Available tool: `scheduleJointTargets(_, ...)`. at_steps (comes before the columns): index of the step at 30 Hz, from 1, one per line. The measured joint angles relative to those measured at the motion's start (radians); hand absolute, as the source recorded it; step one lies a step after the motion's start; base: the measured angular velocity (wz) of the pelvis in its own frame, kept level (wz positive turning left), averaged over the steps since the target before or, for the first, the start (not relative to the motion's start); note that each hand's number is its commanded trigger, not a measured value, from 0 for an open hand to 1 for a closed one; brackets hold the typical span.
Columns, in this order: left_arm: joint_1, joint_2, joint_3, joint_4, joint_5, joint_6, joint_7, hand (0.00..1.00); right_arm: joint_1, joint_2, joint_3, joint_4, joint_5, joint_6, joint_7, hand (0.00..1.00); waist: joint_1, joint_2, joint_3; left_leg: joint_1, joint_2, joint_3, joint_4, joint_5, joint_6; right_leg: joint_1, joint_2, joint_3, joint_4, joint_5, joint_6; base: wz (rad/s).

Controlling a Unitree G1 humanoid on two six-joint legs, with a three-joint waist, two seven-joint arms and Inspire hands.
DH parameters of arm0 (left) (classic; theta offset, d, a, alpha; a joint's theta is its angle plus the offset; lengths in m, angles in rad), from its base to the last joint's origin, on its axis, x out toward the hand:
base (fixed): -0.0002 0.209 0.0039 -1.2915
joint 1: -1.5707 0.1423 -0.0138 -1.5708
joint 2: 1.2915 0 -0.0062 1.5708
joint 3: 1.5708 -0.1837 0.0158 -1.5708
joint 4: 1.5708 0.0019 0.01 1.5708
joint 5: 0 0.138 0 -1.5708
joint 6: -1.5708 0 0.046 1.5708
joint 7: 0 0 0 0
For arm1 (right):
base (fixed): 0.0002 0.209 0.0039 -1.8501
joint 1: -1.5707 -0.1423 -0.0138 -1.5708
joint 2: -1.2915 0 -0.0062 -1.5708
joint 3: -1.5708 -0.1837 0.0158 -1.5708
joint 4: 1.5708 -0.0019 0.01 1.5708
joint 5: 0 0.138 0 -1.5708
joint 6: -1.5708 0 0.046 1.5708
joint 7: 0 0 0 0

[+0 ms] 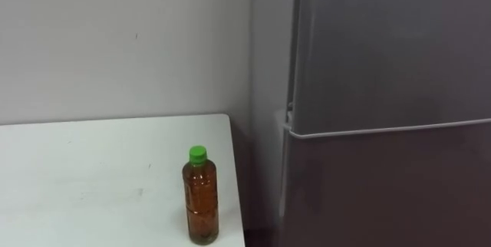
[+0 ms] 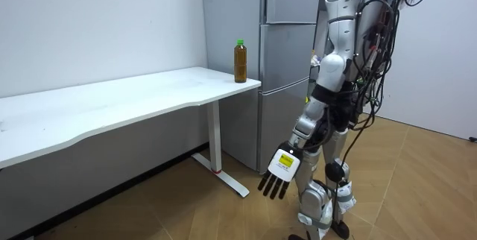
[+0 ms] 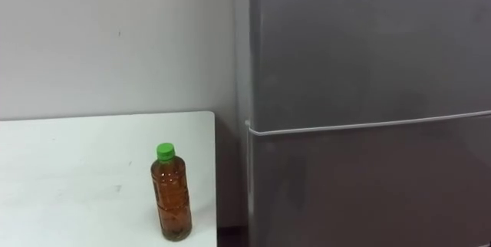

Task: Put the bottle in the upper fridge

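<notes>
A clear bottle (image 1: 201,197) of brown liquid with a green cap stands upright on the white table (image 1: 92,170), close to its right front corner. Just right of the table is the grey fridge, with its upper door (image 1: 391,47) and lower door (image 1: 383,193) both closed. In the room view the bottle (image 2: 240,61) stands at the table end next to the fridge (image 2: 287,54). I stand facing the fridge. My left hand (image 2: 283,167) hangs at my side, low and open, well below the table top and far from the bottle.
A plain grey wall (image 1: 115,40) runs behind the table. A narrow gap separates the table edge from the fridge side. The table (image 2: 134,98) stretches far to the room view's left. Wooden floor (image 2: 186,210) lies around me.
</notes>
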Motion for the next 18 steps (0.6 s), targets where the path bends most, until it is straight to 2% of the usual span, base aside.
scheduleJointTargets(5,-0.012,-0.001,0.043,-0.019,-0.049,-0.008,0.035,0.00,-0.001,-0.004,-0.002,0.003,-0.005,-0.001,0.000,0.00,0.002,0.005,0.0002,0.005,0.000,-0.001,0.001,0.000,0.000,0.004,0.000,0.000,0.009,0.000,0.000,0.00)
scheduleJointTargets(10,-0.031,-0.001,0.071,-0.059,-0.113,-0.021,0.049,0.00,0.005,-0.006,-0.023,0.004,-0.005,-0.002,0.004,0.00,0.000,0.019,0.0016,0.021,0.000,0.002,0.001,-0.002,0.001,0.016,-0.001,0.006,0.015,-0.001,0.000,-0.03)
scheduleJointTargets(13,-0.014,-0.001,0.073,-0.171,-0.161,-0.037,0.078,0.00,0.007,-0.005,-0.046,-0.001,-0.009,-0.012,0.004,0.00,-0.001,0.030,0.0015,0.017,-0.001,-0.002,0.004,-0.003,0.002,0.016,-0.003,0.008,0.015,-0.004,0.001,0.00)
scheduleJointTargets(15,-0.009,-0.001,0.073,-0.234,-0.187,-0.074,0.104,0.00,0.010,-0.007,-0.063,-0.006,-0.033,-0.022,-0.002,0.00,-0.002,0.041,0.0019,0.017,-0.001,-0.003,0.003,-0.003,0.002,0.016,-0.003,0.008,0.018,-0.005,0.002,0.00)
scheduleJointTargets(18,-0.007,0.000,0.078,-0.317,-0.217,-0.093,0.132,0.00,0.017,-0.007,-0.069,-0.022,-0.048,-0.034,-0.002,0.00,-0.004,0.043,0.0017,0.017,-0.001,-0.004,0.006,-0.002,0.002,0.014,-0.002,0.006,0.018,-0.006,0.001,0.00)
